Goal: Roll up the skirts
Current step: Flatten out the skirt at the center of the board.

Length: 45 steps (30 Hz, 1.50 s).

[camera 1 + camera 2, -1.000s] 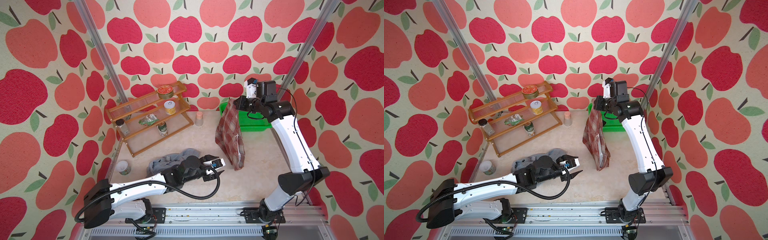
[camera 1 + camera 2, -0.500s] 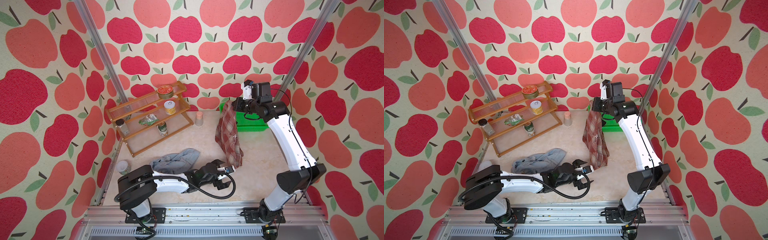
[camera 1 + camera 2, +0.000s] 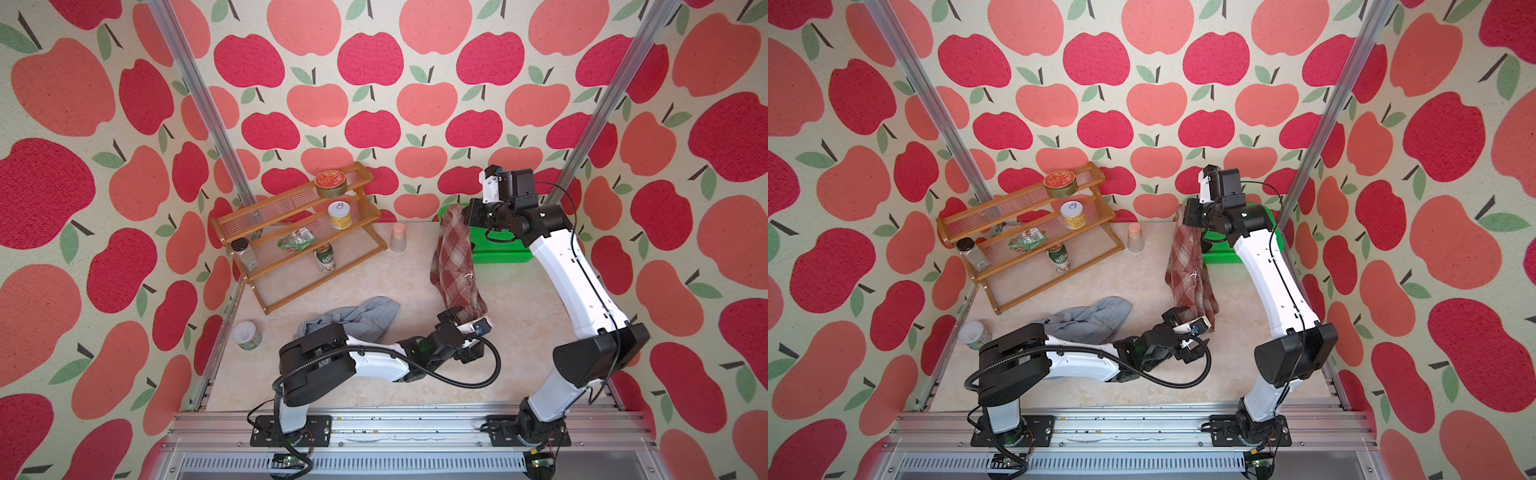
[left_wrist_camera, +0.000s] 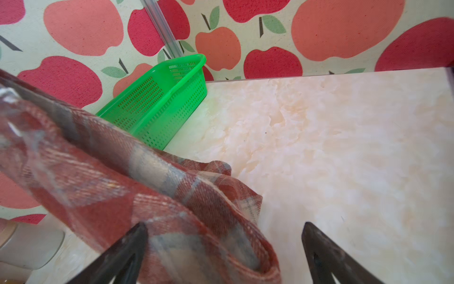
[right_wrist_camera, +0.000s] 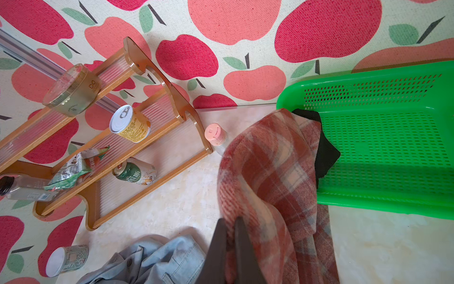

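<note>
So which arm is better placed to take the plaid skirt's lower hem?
Left. The left gripper has its jaws open at the lower hem of the plaid skirt; the right gripper is shut on the top edge, holding it up.

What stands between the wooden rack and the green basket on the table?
A small pink-capped bottle stands beside the rack; nearer the basket, the plaid skirt hangs from the right gripper. Both top views show it.
</note>
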Motion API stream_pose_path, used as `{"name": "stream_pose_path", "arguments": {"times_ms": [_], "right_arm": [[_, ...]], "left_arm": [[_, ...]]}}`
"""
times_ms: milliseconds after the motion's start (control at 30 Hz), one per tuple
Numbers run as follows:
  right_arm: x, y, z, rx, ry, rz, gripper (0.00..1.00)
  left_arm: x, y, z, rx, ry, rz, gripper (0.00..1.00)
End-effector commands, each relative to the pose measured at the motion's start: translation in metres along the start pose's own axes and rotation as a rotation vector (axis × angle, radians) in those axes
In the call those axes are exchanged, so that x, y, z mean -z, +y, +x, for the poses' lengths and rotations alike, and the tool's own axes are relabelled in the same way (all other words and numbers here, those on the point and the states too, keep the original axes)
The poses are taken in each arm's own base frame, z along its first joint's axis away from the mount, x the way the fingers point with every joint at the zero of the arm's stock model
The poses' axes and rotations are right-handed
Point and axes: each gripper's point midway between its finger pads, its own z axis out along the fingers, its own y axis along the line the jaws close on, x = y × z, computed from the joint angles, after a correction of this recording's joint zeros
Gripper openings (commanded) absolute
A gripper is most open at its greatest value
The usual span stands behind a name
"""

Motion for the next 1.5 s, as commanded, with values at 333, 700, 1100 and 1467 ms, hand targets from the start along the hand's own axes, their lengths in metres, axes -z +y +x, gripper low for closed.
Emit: {"name": "stream_pose_path", "arguments": {"times_ms": [333, 700, 1100, 1467], "right_arm": [[0.036, -0.019, -0.018, -0.033, -0.100, -0.019, 0.00], [0.126, -0.051, -0.034, -0.025, -0.206, 0.060, 0.00], [0.099, 0.011, -0.054, -0.026, -0.210, -0.334, 0.00], [0.093, 0.122, -0.162, 0.003, -0.327, -0.820, 0.00]], "left_arm": [[0.011, 0.034, 0.001, -0.046, 0.083, -0.161, 0.03], [0.121, 0.137, -0.097, -0.069, -0.096, -0.264, 0.00], [0.247, 0.312, -0.095, 0.410, -0.182, -0.371, 0.00], [0.317, 0.355, -0.196, 0.190, -0.288, -0.357, 0.00]]}}
